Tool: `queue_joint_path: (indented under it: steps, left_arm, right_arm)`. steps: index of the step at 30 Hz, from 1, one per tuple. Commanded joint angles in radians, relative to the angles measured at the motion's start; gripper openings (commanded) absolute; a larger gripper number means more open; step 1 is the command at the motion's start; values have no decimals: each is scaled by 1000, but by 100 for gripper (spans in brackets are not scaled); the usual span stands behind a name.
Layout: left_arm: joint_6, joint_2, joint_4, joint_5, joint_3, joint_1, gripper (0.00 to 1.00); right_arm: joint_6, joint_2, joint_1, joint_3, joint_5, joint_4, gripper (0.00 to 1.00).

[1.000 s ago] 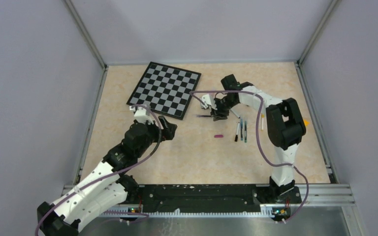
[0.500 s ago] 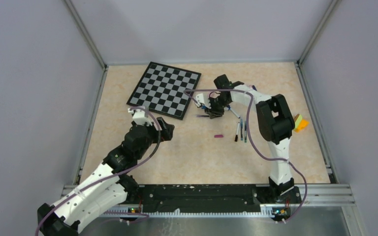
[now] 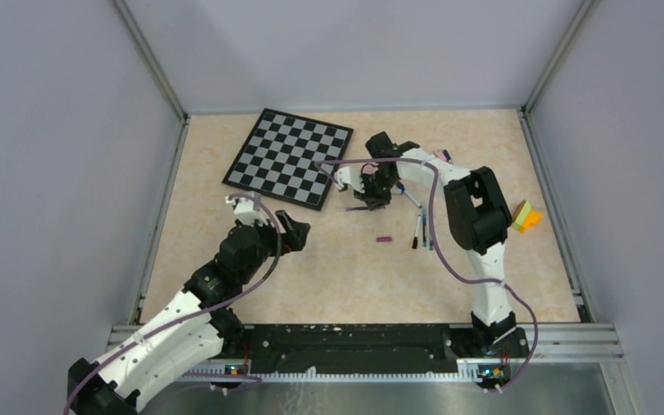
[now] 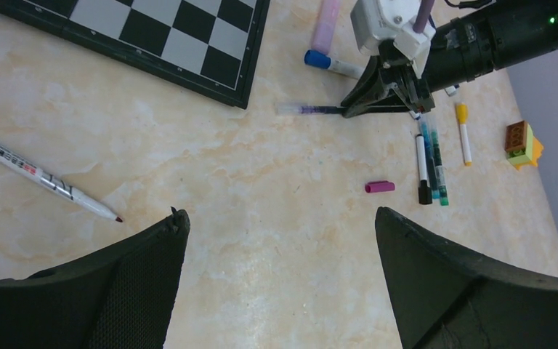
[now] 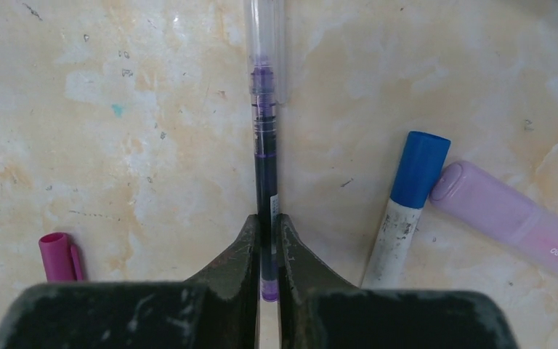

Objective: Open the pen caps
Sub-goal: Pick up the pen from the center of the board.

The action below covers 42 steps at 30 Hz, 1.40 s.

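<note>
Beside the chessboard [image 3: 290,158], seen from above, the right gripper [image 3: 372,197] is down on a purple pen [image 3: 356,207], which looks tiny here. From the left wrist, the left gripper [image 4: 280,216] hangs wide open and empty, and one pink cap [image 4: 379,187] lies loose, maybe already pulled off. From the right wrist, the fingers [image 5: 238,256] pinch the pen tight. A blue cap [image 5: 420,167] is on its pen, so more are left.

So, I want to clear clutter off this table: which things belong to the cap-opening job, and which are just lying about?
Belong to the job: purple-ink pen clamped in the right tool; blue-capped marker; pink highlighter; loose magenta cap; yellow-capped pen; black-capped pen; teal pen; white pen.
Just lying about: chessboard; yellow-orange block.
</note>
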Motion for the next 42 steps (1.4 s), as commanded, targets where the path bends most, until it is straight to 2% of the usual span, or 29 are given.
queue_joint_path:
  steps: [1,5,11,18,23,27,33,38,42]
  left_arm:
    - [-125,-17,111,63,-58,3,99]
    - [-269,-52,251,119,-158,2,99]
    - [-486,-82,457,134,-314,3,99]
    - [-541,-11,583,162,-321,2,99]
    - [-575,173,789,245,-308,2,99]
    - [-559,322,823,307,-226,0,99]
    - [-544,445,846,253,-134,-35,96]
    - [-537,505,843,203,-87,-90,89]
    - [-536,536,832,139,-69,-141,79]
  right_arm:
    - [203,40,43,1,112,-13,0]
    - [371,-5,46,16,117,41,0]
    - [429,-144,46,-33,36,87,0]
    - [487,-293,46,-179,-119,116,0]
    - [556,-400,46,-289,-267,150,0]
    - [632,-474,46,-375,-367,208,0]
    - [727,-514,46,-434,-463,286,0]
    - [829,-511,47,-455,-532,359,0]
    - [900,-506,47,-459,-576,408,0]
